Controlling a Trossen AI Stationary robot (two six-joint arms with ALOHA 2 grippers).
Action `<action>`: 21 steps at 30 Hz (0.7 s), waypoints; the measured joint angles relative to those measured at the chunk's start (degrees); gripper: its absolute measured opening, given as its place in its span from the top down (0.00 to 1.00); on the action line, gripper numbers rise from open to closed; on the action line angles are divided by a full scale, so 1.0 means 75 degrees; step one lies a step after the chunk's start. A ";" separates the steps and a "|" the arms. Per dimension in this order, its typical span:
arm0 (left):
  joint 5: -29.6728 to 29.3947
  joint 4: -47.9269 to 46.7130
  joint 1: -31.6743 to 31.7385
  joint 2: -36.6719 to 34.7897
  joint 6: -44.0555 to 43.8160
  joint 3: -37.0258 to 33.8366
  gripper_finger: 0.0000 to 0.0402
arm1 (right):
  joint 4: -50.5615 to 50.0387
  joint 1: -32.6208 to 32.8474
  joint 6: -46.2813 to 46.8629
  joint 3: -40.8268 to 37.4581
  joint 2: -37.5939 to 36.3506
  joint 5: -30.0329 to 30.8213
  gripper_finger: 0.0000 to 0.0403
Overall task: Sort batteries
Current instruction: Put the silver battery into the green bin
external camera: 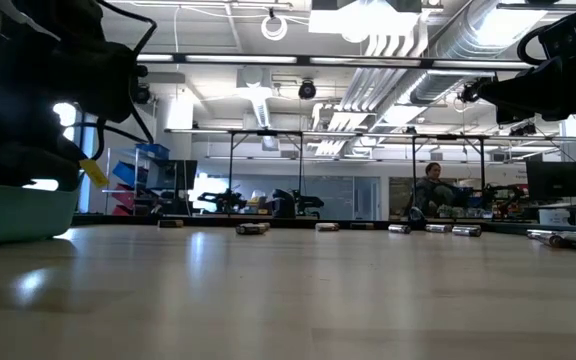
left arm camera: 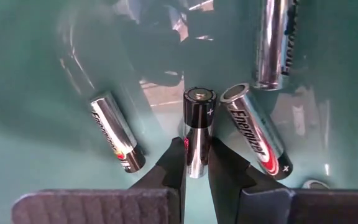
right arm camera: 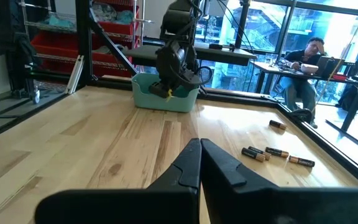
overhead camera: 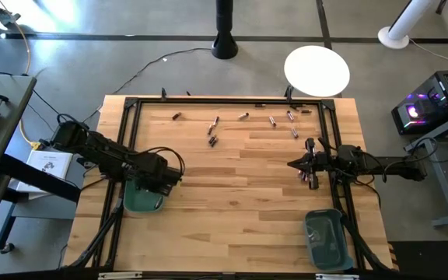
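Teal bin (left arm camera: pixel 36 74): left fingers (left arm camera: pixel 174 163) pinch a battery (left arm camera: pixel 199 127).

Bright overhead ceiling lights (external camera: pixel 368 20); glare on teal bin (left arm camera: pixel 36 81) wall; low view's foreground table (external camera: pixel 288 300) blurred.

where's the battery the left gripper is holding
In the left wrist view the battery sits between the left gripper fingers inside the teal bin on the table's left side.
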 joint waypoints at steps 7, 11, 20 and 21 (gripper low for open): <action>-0.0032 0.0005 -0.0003 0.0000 -0.0006 0.0000 0.88 | 0.0000 0.0001 0.0000 -0.0001 0.0001 0.0000 1.00; -0.0063 -0.0070 -0.0003 -0.0046 0.0006 -0.0009 0.78 | 0.0000 0.0001 0.0000 0.0000 0.0001 0.0000 1.00; -0.0323 -0.1088 -0.0003 -0.1011 0.0274 0.0412 0.60 | -0.0001 0.0000 0.0000 -0.0001 0.0001 0.0000 1.00; -0.0469 -0.1312 -0.0003 -0.1198 0.0271 0.0557 0.60 | 0.0000 -0.0001 0.0000 -0.0001 0.0000 0.0000 1.00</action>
